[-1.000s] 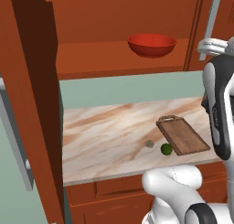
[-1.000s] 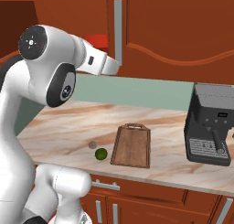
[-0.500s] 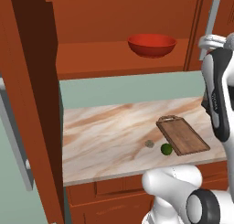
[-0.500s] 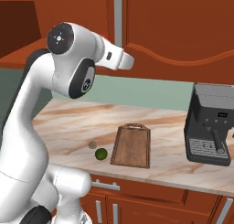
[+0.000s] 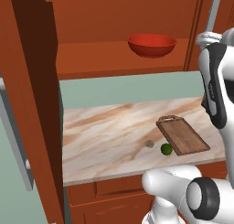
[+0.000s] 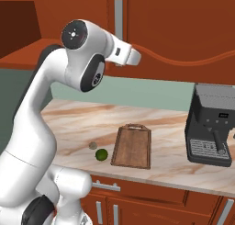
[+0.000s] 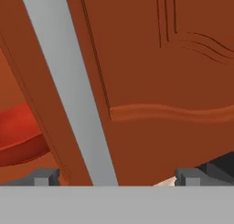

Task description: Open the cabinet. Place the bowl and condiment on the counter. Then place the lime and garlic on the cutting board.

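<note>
Grey bar handle (image 7: 68, 81) of the cabinet (image 7: 173, 58) door that is yet shut stands between the gripper (image 7: 112, 175) jaws, which are spread wide apart on either side of it, not touching. Its long axis runs upright, crossing the jaw gap. The red bowl (image 7: 20, 136) sits beyond, on the shelf.

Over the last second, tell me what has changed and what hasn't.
The arm has swung right along the cabinet, its hand nearing the closed door's grey handle. The jaws stay open, holding nothing. Bowl, lime, garlic and cutting board are unmoved.
</note>
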Controlling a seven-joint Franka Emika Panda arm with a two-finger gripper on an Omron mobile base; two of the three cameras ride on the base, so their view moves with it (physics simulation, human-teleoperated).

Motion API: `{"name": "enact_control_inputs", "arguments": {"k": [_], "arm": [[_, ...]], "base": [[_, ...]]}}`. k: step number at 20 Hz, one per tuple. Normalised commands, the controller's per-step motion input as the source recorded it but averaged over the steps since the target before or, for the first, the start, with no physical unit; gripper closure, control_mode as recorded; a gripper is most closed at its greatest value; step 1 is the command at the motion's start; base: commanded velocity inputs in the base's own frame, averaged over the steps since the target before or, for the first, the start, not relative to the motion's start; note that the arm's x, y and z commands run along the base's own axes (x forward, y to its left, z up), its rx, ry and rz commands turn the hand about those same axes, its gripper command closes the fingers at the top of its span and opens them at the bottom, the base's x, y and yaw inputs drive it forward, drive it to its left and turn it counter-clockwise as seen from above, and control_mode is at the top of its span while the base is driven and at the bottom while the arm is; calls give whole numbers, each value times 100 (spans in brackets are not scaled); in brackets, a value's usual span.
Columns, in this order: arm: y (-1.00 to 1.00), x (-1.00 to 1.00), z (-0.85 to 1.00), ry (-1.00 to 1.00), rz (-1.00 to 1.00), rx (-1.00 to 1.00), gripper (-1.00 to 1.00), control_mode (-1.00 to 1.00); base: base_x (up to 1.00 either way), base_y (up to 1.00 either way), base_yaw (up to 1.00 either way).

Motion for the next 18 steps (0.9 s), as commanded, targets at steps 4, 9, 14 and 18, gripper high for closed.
{"name": "enact_control_inputs", "arguments": {"k": [4, 9, 14, 18], "arm": [[0, 40, 0, 0, 0, 0, -100, -100], [-4, 46, -14, -4, 0, 0, -100, -100], [-10, 50, -19, -2, 0, 0, -100, -100], [-14, 44, -17, -2, 0, 0, -100, -100]], "base": [[0, 0, 0], [0, 0, 0], [0, 0, 0], [0, 0, 0]]}}
